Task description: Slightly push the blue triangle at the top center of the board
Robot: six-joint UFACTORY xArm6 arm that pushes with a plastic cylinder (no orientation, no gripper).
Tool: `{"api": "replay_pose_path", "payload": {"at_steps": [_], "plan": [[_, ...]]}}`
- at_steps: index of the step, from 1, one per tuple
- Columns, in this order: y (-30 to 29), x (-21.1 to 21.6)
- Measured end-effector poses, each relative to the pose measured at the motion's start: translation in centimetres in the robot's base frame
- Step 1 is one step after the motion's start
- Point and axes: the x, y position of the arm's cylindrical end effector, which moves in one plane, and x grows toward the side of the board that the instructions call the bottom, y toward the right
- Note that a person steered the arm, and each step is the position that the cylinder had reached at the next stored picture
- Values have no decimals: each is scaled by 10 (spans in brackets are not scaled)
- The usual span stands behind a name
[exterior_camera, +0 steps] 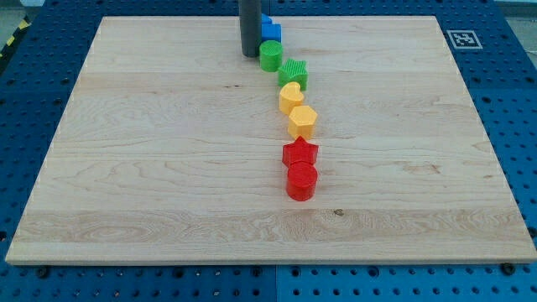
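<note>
My rod [250, 25] runs out of the view's top, so only its lower length shows, and it hides the left part of the blue block [271, 30]. What shows of that block is a small blue piece at the far centre of the board [126, 168]; I cannot make out its shape. I have no gripper to open or close, only my tip [250, 56], which rests on the wood just left of the blue block and touching or almost touching the green cylinder [270, 56].

To the left of my tip the board is bare wood all the way to its left edge. The blue block sits close to the far edge, with little room behind it.

Going right and nearer, the blocks form a curving line: the green cylinder just in front of the blue block, then a green star [294, 73], a yellow heart [290, 97], a yellow hexagon [302, 121], a red star [299, 153] and a red cylinder [301, 180]. Neighbours touch or nearly touch. Right of the line the wood is bare to the right edge, and a tag [461, 39] lies beyond the far right corner.
</note>
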Motion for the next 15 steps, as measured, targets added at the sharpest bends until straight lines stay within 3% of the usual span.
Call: {"api": "replay_pose_path", "payload": {"at_steps": [2, 4, 7, 8, 12, 15], "plan": [[24, 0], [-29, 0], [-30, -4], [-31, -28], [-43, -56], [12, -56]]}}
